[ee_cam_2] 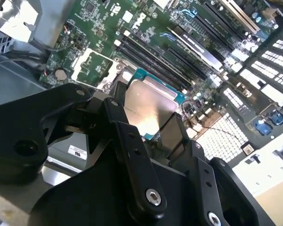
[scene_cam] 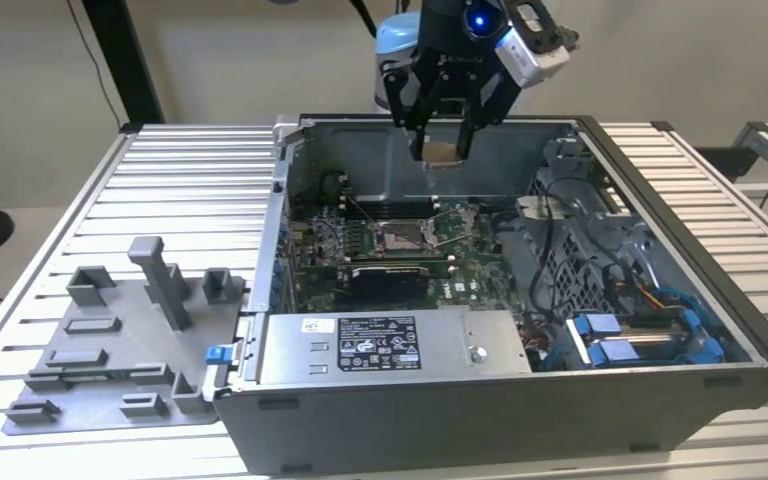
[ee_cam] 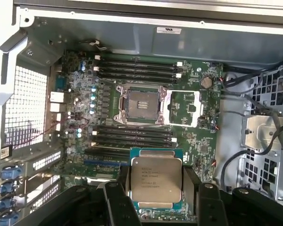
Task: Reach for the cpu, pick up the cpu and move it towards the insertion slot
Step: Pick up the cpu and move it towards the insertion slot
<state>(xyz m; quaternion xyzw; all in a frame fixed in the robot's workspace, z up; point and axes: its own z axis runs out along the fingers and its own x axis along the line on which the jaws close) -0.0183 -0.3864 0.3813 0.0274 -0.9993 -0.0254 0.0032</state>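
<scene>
With the fingers (ee_cam: 119, 197) clamped on the edges of the cpu (ee_cam: 155, 181), the gripper (scene_cam: 443, 150) has the pick done; the chip hangs lifted above the open computer case (scene_cam: 704, 300), short of the insertion slot (ee_cam: 140, 104) on the motherboard (ee_cam: 198, 136). The arm points steeply down over the case's rear.

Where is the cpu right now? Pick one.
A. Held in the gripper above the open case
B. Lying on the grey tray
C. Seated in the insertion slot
A: the gripper is shut on the cpu, above the motherboard, with the insertion slot still uncovered below.
</scene>
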